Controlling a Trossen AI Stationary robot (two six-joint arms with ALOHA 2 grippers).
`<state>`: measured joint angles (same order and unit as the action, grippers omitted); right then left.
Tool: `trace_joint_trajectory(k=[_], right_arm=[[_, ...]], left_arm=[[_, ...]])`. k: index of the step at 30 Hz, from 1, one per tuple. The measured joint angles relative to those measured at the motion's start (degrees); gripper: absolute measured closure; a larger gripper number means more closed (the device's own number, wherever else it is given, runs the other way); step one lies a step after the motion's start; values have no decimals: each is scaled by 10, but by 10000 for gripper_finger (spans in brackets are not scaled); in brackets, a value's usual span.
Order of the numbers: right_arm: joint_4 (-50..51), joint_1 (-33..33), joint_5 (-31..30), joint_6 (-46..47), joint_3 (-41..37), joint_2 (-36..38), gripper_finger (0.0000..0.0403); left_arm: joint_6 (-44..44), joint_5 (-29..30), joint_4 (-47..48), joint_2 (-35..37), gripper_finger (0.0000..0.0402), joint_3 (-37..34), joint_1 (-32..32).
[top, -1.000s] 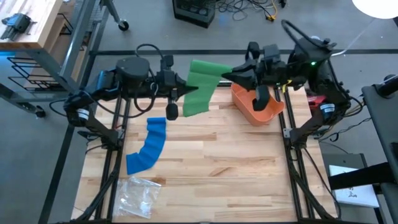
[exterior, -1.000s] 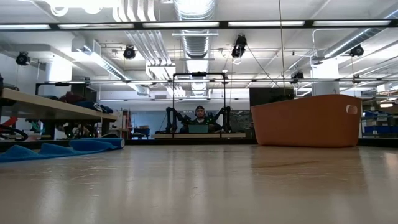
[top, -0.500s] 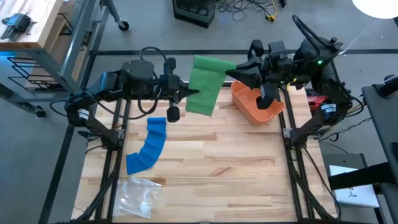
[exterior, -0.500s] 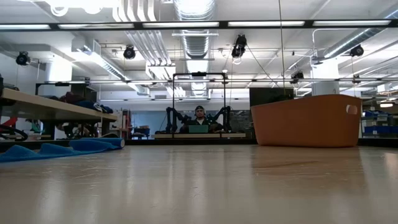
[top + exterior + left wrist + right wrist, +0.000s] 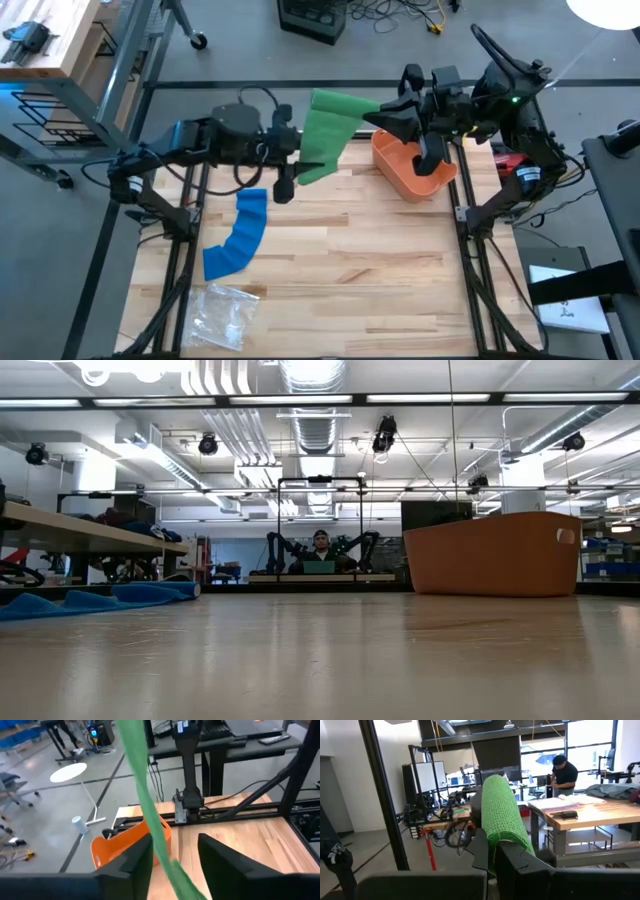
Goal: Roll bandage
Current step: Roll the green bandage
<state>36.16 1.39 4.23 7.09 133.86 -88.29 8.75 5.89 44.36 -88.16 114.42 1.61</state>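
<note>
A long green bandage (image 5: pixel 325 135) hangs in the air over the table's far side. My right gripper (image 5: pixel 368 120) is shut on its upper end, beside the orange bin (image 5: pixel 412 170). My left gripper (image 5: pixel 300 162) is open lower down; its two fingers (image 5: pixel 137 862) stand on either side of the green strip (image 5: pixel 150 810). A blue bandage (image 5: pixel 238 235) lies unrolled and curved on the wood, left of centre. It also shows in the low view (image 5: pixel 90 600). My right gripper pinches the green bandage's upper end (image 5: pixel 499 832) between its two fingers, which come level from the table's right side. The bandage is lifted clear of the table and hangs slack toward my left gripper. My left gripper: I cannot tell whether either finger touches the strip.
The orange bin (image 5: pixel 495 555) stands at the far right. A clear plastic bag (image 5: pixel 222 312) lies at the near left corner. A person sits at a bench in the room beyond the table (image 5: pixel 320 542). Bare wood lies in the table's middle and near right.
My left gripper has moved down along the hanging green bandage. The bandage's lower part has swung a little with it. The blue bandage has stayed where it was.
</note>
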Motion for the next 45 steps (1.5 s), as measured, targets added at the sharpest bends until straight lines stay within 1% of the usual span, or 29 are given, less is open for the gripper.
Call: trace_joint_trajectory(k=[3, 6, 9, 12, 13, 14, 17, 22, 27, 31, 33, 38, 42, 45], right_arm=[[0, 0, 5, 0, 0, 0, 400], [0, 0, 5, 0, 0, 0, 400], [0, 0, 5, 0, 0, 0, 400], [-1, 0, 4, 0, 0, 0, 400], [-4, 0, 3, 0, 0, 0, 400], [-9, 0, 3, 0, 0, 1, 400], [-16, 0, -15, -7, 0, 5, 400], [-17, 2, -78, -36, 0, 11, 400], [-3, 12, -152, -67, 0, 11, 400], [8, 28, -233, -137, 0, 11, 400], [19, 42, -257, -172, 0, 10, 400], [78, 82, -264, -218, 0, 9, 400], [138, 98, -263, -220, 0, 9, 400], [162, 100, -263, -218, 0, 9, 400]], left_arm=[[-18, 0, -33, 1, 243, -24, 4], [-22, 5, -59, 1, 258, -48, 5], [-19, 6, -68, 1, 304, -69, 5], [-19, 6, -70, 1, 374, -79, 5], [-19, 5, -72, 2, 387, -82, 5], [-20, 2, -72, 2, 391, -83, 5], [-20, -13, -71, 2, 396, -85, 5], [-18, -78, -74, 2, 401, -85, 5], [-18, -100, -72, 7, 401, -85, 5], [-13, -115, -72, 10, 401, -84, 5], [-13, -123, -72, 10, 401, -84, 5], [-17, -131, -67, 18, 401, -84, 5], [-38, -176, -71, 36, 401, -67, 5], [-58, -209, -79, 50, 401, -43, 4]])
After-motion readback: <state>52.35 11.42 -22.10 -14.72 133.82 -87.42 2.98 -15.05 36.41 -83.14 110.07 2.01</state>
